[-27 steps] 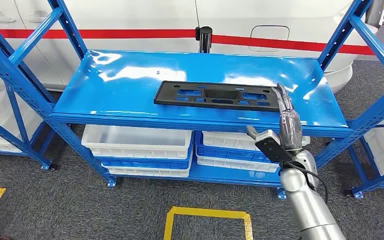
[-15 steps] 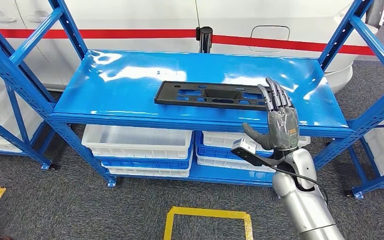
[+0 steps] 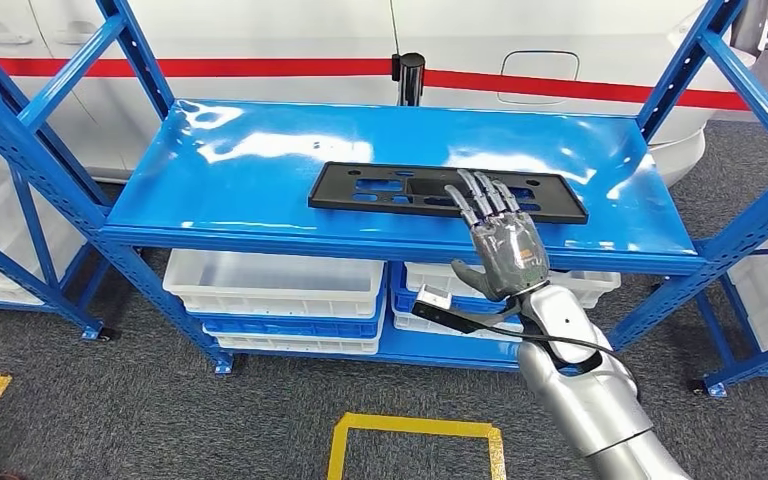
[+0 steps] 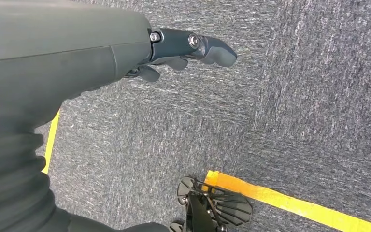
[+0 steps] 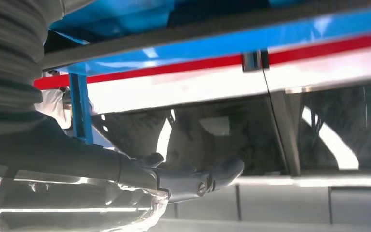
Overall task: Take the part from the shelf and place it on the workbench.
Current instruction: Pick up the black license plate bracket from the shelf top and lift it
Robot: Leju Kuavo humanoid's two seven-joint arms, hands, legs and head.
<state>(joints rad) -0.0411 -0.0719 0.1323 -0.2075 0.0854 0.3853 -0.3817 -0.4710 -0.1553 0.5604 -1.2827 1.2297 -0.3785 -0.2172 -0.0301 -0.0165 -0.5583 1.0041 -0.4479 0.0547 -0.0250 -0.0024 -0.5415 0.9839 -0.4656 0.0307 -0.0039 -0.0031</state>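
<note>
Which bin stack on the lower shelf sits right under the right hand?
The right-side stack, partly hidden behind the right hand. The left stack sits clear of it, under the left end of the black part.

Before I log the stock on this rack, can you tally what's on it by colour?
Black part on the top shelf: 1
White bins on the lower shelf: 4
Blue bins on the lower shelf: 2
Total: 7
The right robot hand hides part of the right stack.

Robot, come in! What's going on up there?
Right hand open, fingers over black part. Part flat on blue shelf, not gripped. Left hand hangs empty. Nothing blocking.
</note>
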